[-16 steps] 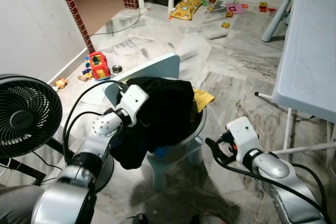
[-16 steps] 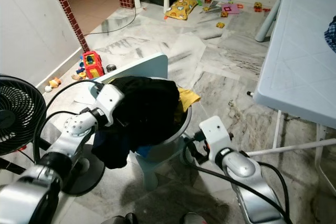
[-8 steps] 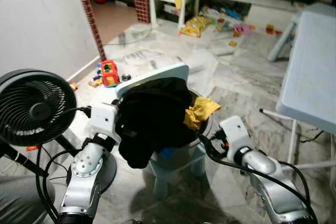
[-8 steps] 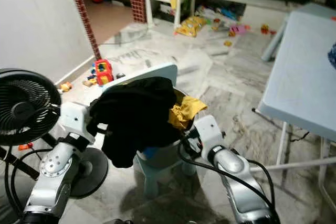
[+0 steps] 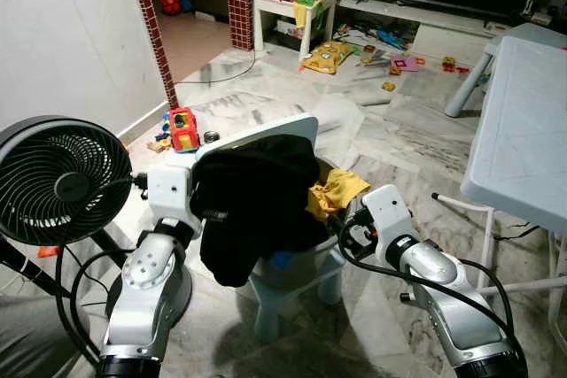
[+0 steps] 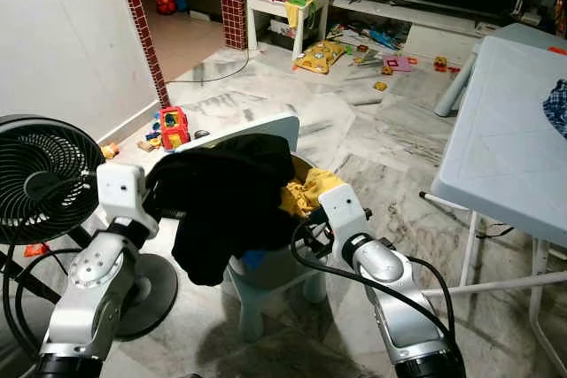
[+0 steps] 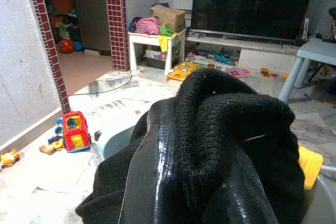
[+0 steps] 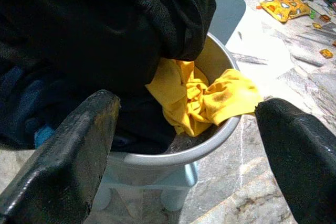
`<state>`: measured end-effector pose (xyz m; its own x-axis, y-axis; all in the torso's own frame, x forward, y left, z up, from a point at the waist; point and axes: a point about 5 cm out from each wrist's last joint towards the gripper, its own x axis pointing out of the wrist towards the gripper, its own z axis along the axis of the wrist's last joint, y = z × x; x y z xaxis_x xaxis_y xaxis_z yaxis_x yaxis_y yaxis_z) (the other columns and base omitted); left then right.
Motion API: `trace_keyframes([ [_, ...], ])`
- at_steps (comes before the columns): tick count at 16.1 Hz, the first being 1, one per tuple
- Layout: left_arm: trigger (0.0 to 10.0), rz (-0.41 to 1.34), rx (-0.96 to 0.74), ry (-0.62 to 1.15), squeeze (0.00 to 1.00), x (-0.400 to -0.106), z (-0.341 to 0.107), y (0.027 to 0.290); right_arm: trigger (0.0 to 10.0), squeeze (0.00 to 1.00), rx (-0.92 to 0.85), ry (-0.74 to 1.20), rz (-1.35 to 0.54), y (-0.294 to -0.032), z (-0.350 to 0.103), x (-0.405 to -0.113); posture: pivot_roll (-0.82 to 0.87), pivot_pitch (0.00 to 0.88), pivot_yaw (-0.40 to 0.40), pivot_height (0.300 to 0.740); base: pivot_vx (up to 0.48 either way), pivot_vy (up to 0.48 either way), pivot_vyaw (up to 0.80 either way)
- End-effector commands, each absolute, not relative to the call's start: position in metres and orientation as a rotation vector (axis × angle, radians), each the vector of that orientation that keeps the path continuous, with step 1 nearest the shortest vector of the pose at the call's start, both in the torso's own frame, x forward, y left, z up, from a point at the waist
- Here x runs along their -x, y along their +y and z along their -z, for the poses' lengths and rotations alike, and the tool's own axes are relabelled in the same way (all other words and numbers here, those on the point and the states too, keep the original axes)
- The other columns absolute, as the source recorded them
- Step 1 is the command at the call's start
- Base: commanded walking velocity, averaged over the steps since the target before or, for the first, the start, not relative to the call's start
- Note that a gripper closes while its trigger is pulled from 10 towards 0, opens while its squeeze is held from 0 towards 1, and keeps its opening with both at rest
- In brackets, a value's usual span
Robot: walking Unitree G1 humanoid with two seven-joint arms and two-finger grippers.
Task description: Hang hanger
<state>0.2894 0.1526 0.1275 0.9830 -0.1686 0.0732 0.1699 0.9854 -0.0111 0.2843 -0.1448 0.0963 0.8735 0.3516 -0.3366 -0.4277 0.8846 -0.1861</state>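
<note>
Change: I've lifted the black garment (image 5: 257, 201) higher (camera shifted too).
Left gripper (image 5: 213, 214): grasping it.
Right gripper (image 5: 350, 236): fingers spread, beside the basin (image 8: 210, 140).

Close before us we see a black knitted garment (image 7: 231, 129) heaped over one glossy black finger (image 7: 152, 182) of the left gripper; how the jaws stand we cannot tell. A patch of yellow cloth (image 7: 310, 163) peeks out beside the garment. Beyond, on the marble floor (image 7: 105, 103), lies a red toy truck (image 7: 75, 131) near a brick pillar (image 7: 116, 19). Farther off stand a small white table (image 7: 155, 45) carrying a cardboard box (image 7: 168, 17), and a large dark television (image 7: 252, 1).
</note>
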Motion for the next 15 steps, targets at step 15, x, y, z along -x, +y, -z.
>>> trace_keyframes([
  [15,10.0,0.241,0.118,-0.082,0.0,-0.274,-0.144,0.123,10.0,0.0,0.087,0.125,-0.218,-0.15,-0.117,-0.296,-0.13,0.0,0.009,0.74,0.0,0.0,-0.17],
])
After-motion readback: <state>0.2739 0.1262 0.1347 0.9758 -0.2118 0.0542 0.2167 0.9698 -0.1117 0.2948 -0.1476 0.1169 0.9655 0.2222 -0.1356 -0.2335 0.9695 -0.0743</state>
